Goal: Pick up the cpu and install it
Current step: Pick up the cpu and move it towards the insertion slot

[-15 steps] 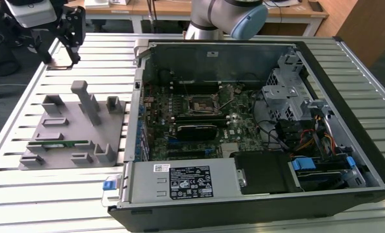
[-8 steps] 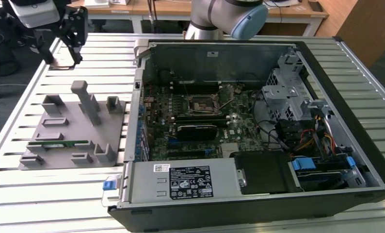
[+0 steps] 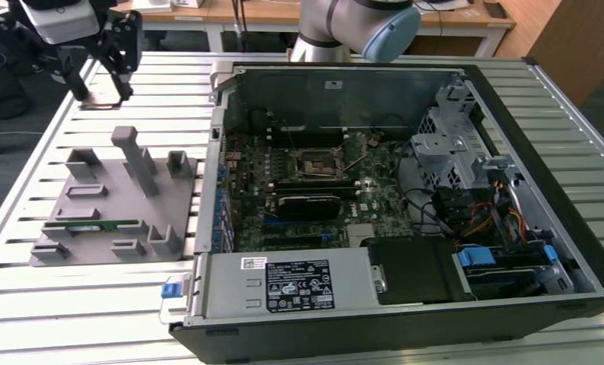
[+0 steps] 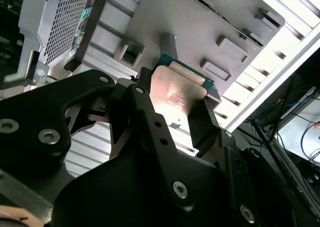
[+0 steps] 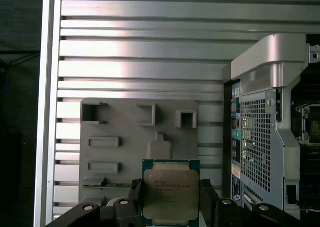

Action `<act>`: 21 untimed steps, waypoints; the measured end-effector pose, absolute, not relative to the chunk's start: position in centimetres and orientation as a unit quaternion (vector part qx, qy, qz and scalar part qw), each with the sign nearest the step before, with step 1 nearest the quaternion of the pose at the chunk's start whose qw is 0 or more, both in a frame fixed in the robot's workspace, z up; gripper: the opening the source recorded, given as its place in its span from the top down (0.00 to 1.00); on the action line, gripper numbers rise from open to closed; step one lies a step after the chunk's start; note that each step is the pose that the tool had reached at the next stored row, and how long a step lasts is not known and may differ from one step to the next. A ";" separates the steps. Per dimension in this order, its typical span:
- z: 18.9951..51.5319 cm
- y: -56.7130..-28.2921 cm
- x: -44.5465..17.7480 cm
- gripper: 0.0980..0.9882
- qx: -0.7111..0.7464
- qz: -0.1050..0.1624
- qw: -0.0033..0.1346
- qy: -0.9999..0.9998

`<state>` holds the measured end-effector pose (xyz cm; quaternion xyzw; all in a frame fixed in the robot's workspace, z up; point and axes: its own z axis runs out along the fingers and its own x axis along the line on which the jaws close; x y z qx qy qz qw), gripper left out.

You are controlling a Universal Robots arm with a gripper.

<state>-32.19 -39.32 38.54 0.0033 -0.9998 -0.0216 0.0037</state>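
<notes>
**Chip held aloft at the table's far corner**

The cpu (image 5: 171, 196), silvery lid up with a thin green edge showing, is clamped by two opposite sides between the black jaws, as both wrist views show. In the exterior view the jaws hang at the far corner on the exterior view's left, above the slatted table (image 3: 68, 319) and clear of the grey fixture plate (image 3: 114, 201). The open computer case (image 3: 383, 99) stands just beside that plate, and its socket (image 3: 307, 163) on the motherboard is well apart from the chip. The carry appears to call for a level chip and slow, even travel; so thin a part, pinched only at its edges, could twist or slip if swung. Its corners look to need squaring with the socket. Whether the socket's frame is open cannot be told.
</notes>
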 end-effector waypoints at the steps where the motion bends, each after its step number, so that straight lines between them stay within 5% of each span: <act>1: 38.5 -39.3 -32.1 0.50 0.003 -0.022 0.004 -1.000; 21: 38.5 -39.3 -30.5 0.50 0.003 -0.022 0.004 -1.000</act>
